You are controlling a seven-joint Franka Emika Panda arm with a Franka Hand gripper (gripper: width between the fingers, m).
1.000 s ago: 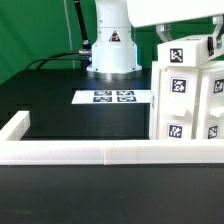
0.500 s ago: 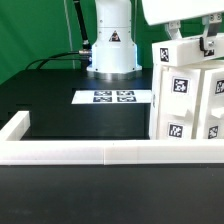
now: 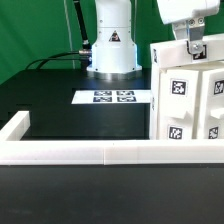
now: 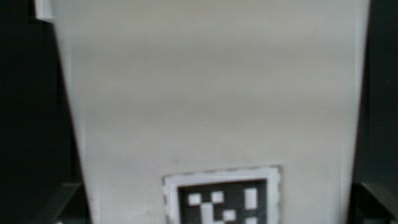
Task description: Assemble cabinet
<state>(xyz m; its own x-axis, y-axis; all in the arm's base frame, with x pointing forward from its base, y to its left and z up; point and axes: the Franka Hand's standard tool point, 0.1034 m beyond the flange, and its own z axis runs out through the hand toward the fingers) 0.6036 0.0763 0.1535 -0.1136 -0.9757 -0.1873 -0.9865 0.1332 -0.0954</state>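
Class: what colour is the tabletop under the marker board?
Black tabletop, clearest in the exterior view.

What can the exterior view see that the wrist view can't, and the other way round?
Only the exterior view shows the marker board, the white border rail, the arm's base and the gripper above the cabinet. Only the wrist view shows one white cabinet panel close up, filling the picture, with one marker. Both show white cabinet surfaces carrying black-and-white markers. The exterior view shows the jaws down at the cabinet's top edge.
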